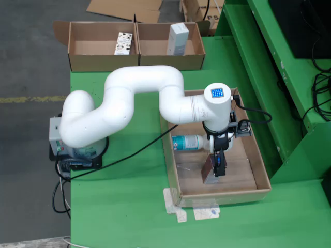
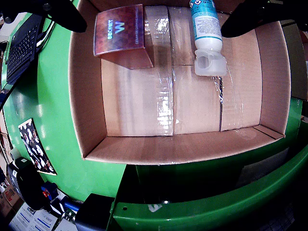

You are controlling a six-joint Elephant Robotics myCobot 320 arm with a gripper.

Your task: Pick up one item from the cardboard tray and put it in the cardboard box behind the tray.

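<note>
**Pincer poised over the brown carton in the cardboard tray**

The pincer [image 1: 217, 168] is shown lowered into the cardboard tray [image 1: 261, 173], directly above a small brown carton [image 1: 208, 170] lying near the tray's front wall in the overhead view. In the wrist view the carton [image 2: 120, 31] is seen with its glossy printed face up, beside a white bottle [image 2: 207, 29] with a blue label lying on its side; the two are apart. The pincer's two fingers [image 2: 62, 14] appear as dark shapes at the upper corners of the wrist view, spread wide and pinching nothing. The destination, a two-compartment cardboard box [image 1: 135, 61], stands behind the tray on the green surface [image 1: 124, 206]; each compartment already holds a package. For a sound grasp, it is judged that the fingers should be centred over the carton and closed across its narrower dimension, with the bottle left undisturbed.
</note>
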